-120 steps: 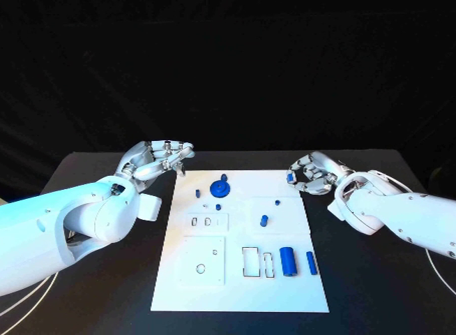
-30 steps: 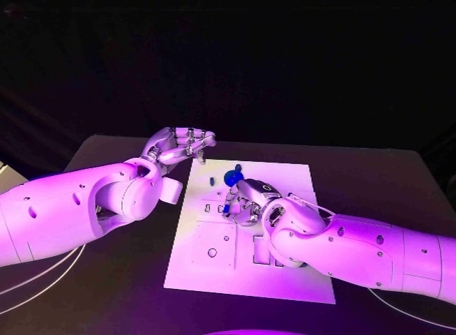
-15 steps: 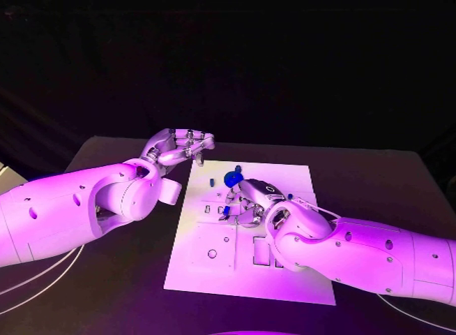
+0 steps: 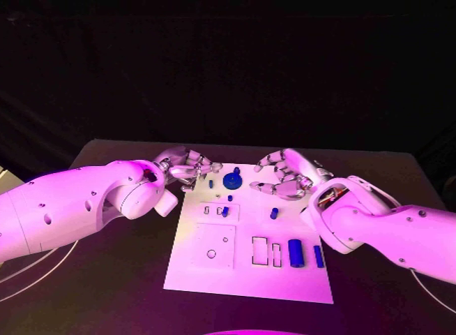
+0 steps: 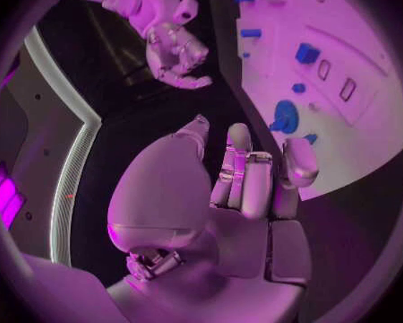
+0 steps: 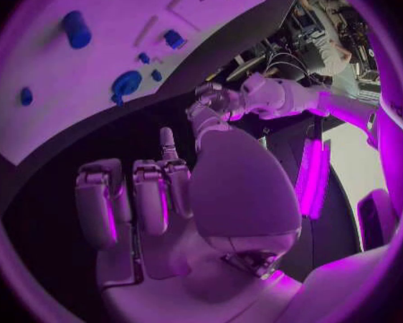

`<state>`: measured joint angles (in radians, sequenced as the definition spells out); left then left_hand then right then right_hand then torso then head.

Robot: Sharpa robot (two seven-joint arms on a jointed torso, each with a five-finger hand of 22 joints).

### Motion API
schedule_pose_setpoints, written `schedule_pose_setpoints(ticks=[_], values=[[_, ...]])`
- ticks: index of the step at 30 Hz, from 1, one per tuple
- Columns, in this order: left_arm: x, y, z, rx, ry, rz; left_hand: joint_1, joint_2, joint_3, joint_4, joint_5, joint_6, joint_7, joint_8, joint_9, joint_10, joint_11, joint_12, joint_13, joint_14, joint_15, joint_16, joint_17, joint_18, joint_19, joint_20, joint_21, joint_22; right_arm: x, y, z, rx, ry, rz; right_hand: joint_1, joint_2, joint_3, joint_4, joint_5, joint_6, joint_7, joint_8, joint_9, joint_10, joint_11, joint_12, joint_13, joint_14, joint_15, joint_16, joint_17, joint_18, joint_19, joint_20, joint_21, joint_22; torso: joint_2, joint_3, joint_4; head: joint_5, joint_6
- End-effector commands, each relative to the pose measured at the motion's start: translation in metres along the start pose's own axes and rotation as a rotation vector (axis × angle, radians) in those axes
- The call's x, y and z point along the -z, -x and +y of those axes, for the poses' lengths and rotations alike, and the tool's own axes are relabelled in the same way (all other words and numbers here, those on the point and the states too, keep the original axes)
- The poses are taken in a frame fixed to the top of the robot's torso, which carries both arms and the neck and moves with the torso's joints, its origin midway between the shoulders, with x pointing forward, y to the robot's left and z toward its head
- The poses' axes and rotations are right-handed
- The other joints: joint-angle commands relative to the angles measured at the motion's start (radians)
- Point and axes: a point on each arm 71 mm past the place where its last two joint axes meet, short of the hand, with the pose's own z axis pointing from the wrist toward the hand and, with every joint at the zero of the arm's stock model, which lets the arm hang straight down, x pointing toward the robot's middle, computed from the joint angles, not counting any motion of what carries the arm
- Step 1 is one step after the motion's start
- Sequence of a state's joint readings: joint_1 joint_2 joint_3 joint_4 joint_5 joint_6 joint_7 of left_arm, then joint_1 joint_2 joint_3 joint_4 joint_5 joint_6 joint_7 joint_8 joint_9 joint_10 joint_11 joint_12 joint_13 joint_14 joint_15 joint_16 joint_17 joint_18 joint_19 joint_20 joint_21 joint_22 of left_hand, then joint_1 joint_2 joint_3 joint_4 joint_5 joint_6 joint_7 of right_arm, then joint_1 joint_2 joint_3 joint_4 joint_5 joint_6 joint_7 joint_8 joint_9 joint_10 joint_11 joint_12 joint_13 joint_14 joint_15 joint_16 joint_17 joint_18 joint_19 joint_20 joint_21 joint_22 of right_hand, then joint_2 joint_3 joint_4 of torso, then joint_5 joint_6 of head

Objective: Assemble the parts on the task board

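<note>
While both silver hands hover at the far end of the flat white task board (image 4: 203, 269), the left hand (image 4: 191, 167) curls inward, holding nothing. The right hand (image 4: 284, 177) spreads loosely, empty too. I judge this a pause between placements; next comes reaching for a loose small blue cylindrical part (image 4: 294, 252) at the far left.

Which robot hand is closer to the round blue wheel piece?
Both are close; the left hand looks slightly nearer. It hovers off the board's far left corner beside the round blue wheel; the right hand hovers opposite.
</note>
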<state>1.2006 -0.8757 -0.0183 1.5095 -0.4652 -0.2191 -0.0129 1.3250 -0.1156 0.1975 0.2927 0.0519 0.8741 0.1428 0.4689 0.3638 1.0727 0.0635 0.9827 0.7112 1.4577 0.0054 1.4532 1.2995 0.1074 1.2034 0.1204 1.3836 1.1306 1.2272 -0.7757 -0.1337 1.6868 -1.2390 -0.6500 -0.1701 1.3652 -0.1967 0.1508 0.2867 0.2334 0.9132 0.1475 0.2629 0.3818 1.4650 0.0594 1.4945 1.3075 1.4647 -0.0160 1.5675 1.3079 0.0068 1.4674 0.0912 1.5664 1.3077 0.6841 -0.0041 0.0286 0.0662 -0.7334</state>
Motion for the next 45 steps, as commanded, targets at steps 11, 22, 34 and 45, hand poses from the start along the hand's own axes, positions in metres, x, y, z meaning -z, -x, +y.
schedule_pose_setpoints(ticks=[11,22,34,45], values=[[-0.022,-0.025,-0.005,-0.674,0.348,0.242,-0.133,0.015,-0.017,0.002,-0.001,0.029,-0.039,0.096,0.084,0.134,-0.033,0.187,0.218,0.07,-0.033,0.06,0.14,-0.032,0.11,-0.032,0.057,0.115,0.011,0.05,-0.032,-0.259,-0.103,-0.075,0.004,0.002,0.007,0.002,0.013,-0.008,-0.001,-0.002,-0.003,0.041,0.006,-0.003,0.204,0.106,0.01,0.003,0.263,-0.007,0.103,0.006,0.004,0.263,-0.016,0.008,-0.0081,0.008,-0.016],[-0.04,-0.041,-0.017,-0.796,0.409,0.284,-0.172,0.015,-0.051,0.002,-0.001,0.003,-0.035,0.096,0.103,0.126,-0.029,0.186,0.217,0.07,-0.031,0.059,0.14,-0.034,0.115,-0.034,0.059,0.121,0.011,0.061,-0.048,-0.273,-0.162,-0.092,0.002,0.003,0.009,0.002,0.024,-0.01,0.0,-0.003,-0.004,0.041,0.006,-0.003,0.203,0.106,0.01,0.003,0.263,-0.007,0.103,0.007,0.004,0.263,-0.015,0.0075,-0.0085,0.005,-0.024],[-0.048,-0.051,-0.018,-0.864,0.461,0.348,-0.174,0.025,-0.06,0.001,-0.001,-0.013,-0.03,0.09,0.109,0.106,-0.024,0.171,0.195,0.067,-0.027,0.056,0.135,-0.033,0.109,-0.032,0.056,0.116,0.01,0.063,-0.055,-0.269,-0.188,-0.093,0.002,0.003,0.01,0.002,0.027,-0.011,0.0,-0.004,-0.005,0.04,0.007,-0.003,0.203,0.106,0.01,0.003,0.263,-0.007,0.103,0.007,0.004,0.263,-0.014,0.0064,-0.008,0.005,-0.031],[-0.055,-0.059,-0.017,-0.868,0.476,0.383,-0.164,0.035,-0.059,0.001,-0.001,-0.018,-0.027,0.087,0.114,0.09,-0.022,0.158,0.178,0.064,-0.024,0.053,0.13,-0.031,0.102,-0.029,0.053,0.108,0.009,0.062,-0.057,-0.275,-0.203,-0.085,-0.001,0.004,0.01,0.003,0.029,-0.013,0.001,-0.005,-0.006,0.037,0.007,-0.008,0.2,0.106,0.01,0.003,0.263,-0.007,0.103,0.007,0.004,0.263,-0.015,0.0052,-0.0084,-0.002,-0.036]])
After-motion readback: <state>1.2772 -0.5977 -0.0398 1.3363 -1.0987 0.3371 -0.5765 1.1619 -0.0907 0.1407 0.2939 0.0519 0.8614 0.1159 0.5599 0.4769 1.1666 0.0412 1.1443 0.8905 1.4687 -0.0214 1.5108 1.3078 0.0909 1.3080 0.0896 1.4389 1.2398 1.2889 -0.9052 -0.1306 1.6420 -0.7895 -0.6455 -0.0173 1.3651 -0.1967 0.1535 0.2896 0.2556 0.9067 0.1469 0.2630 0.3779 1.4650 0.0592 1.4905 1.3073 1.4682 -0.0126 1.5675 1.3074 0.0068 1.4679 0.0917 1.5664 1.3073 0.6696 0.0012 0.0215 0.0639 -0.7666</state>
